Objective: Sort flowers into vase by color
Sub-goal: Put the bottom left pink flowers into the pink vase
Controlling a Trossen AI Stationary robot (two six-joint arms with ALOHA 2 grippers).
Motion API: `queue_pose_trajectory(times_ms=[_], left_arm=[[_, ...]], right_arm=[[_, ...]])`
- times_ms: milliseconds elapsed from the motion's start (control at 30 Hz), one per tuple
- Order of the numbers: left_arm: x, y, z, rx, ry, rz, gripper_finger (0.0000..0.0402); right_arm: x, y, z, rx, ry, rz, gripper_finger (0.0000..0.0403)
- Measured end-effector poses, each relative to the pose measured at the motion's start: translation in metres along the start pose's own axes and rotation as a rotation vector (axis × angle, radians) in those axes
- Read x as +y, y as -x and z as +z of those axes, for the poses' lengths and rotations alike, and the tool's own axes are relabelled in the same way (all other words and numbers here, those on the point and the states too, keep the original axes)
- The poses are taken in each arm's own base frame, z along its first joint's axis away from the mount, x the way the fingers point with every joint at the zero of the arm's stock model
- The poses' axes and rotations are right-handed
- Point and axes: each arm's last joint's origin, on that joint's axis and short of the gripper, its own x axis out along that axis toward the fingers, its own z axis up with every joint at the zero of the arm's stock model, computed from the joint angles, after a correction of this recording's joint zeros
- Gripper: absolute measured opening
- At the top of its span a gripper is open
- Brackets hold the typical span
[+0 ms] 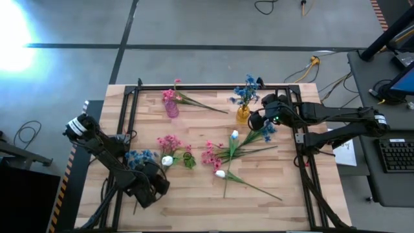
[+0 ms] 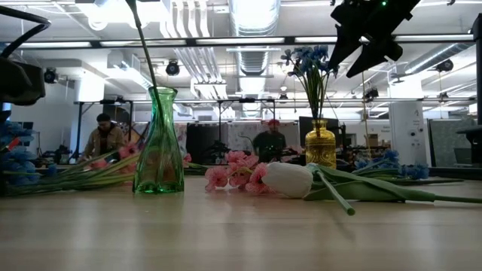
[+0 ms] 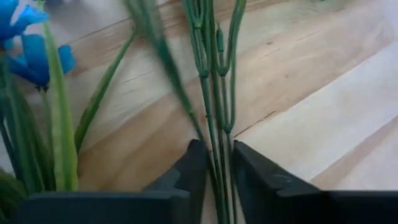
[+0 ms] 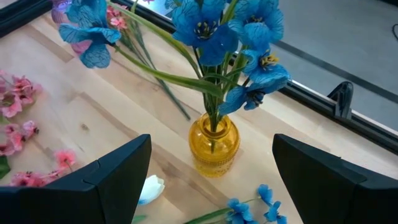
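Overhead, pale wooden table (image 1: pixel 194 200) strewn with flowers (image 1: pixel 223 153), grey floor (image 1: pixel 194 26) around

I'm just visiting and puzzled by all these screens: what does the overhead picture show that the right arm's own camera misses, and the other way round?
Only the high view shows the whole table, the left tool among loose stems, and a pink vase. Only the right wrist view shows the blue flowers close enough to see petals, between the right tool's open fingers. Both show the yellow vase and scattered pink blossoms.

The left gripper (image 3: pixel 219 180) has its jaws closed on thin green stems (image 3: pixel 214 106), blue blossoms (image 3: pixel 28 46) beside, above the wooden table (image 3: pixel 323 112).
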Motion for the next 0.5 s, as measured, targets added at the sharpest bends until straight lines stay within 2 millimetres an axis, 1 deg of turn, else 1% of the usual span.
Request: queue_pose_trajectory(times_ms=[67, 100, 233, 333, 500], left_arm=[[0.001, 0.0, 0.0, 0.001, 0.023, 0.007, 0.0015], [0.001, 0.0, 0.0, 0.002, 0.031, 0.009, 0.0008], [0.002, 0.003, 0.002, 0.01, 0.05, 0.011, 0.0004], [0.003, 0.009, 0.005, 0.021, 0.056, 0.005, 0.0001], [0.004, 0.032, 0.016, 0.009, 0.042, 0.023, 0.0]], right_arm=[[0.0, 0.0, 0.0, 0.0, 0.0, 0.0, 0.0327], [0.0, 0.0, 0.0, 0.0, 0.0, 0.0, 0.0327], [0.0, 0.0, 0.0, 0.002, 0.001, 0.002, 0.0327], [0.0, -0.001, -0.002, 0.016, 0.004, 0.012, 0.0326], [-0.001, 0.0, -0.003, 0.047, 0.01, 0.018, 0.0326]])
